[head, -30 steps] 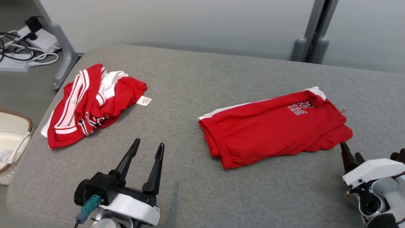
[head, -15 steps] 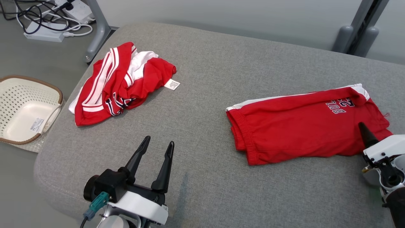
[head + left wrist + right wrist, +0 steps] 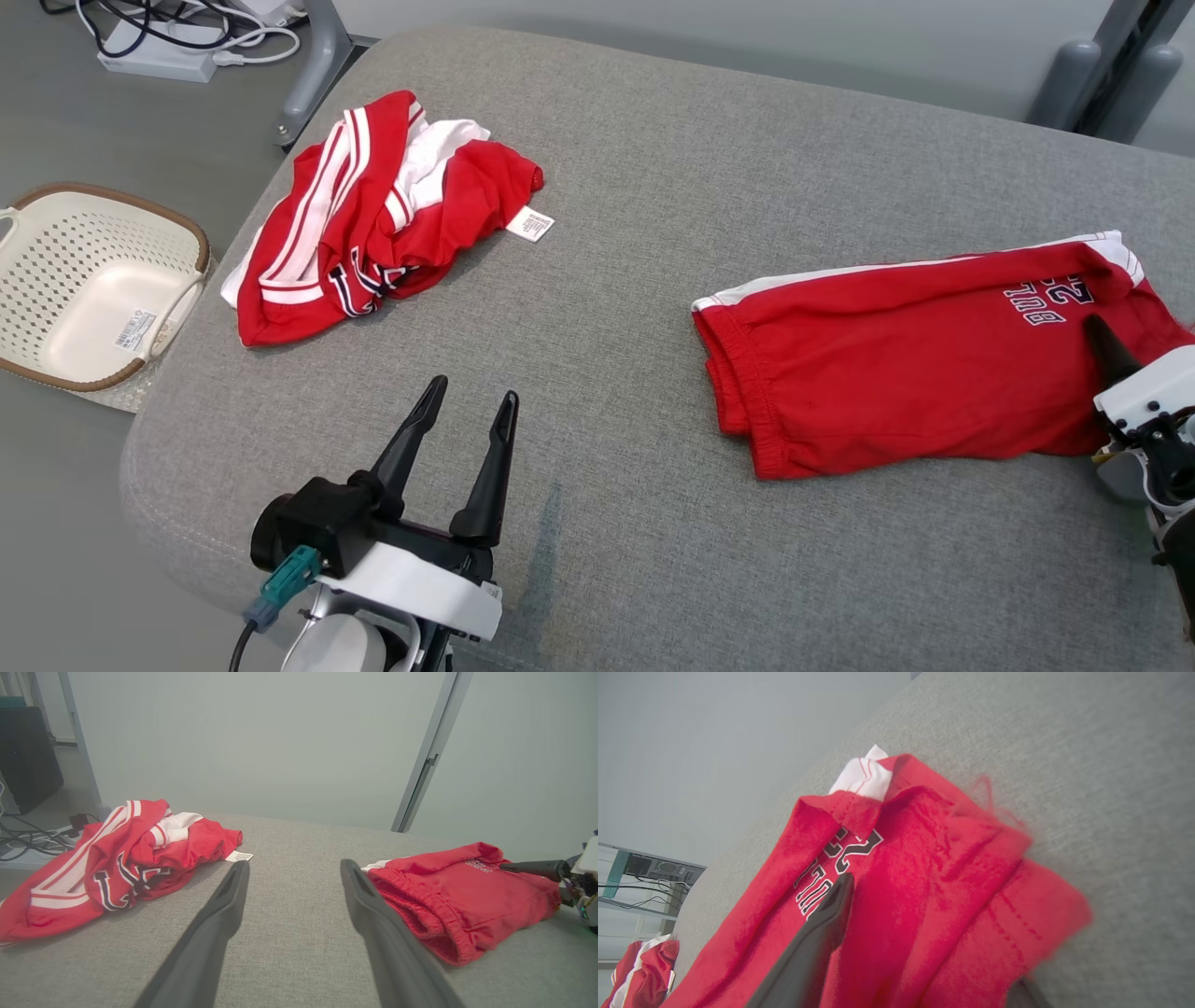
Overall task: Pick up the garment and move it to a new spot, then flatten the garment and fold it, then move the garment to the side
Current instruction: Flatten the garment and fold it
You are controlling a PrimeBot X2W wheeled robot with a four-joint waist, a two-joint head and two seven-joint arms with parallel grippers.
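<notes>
While the left end effector (image 3: 473, 389) hovers spread over the grey counter's (image 3: 644, 541) near edge, the right end effector (image 3: 932, 931), also spread, straddles the right end of the folded red shorts (image 3: 915, 364) beside the counter's right edge. A crumpled red-and-white jersey (image 3: 373, 215) lies by the far left corner.

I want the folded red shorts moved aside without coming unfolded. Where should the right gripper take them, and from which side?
Probably the hem end of the folded red shorts, by the printed lettering, approached low from the robot's right. The layers lie stacked there, so one pinch catches them all, and the right gripper, jaws open, appears to straddle that edge.
</notes>
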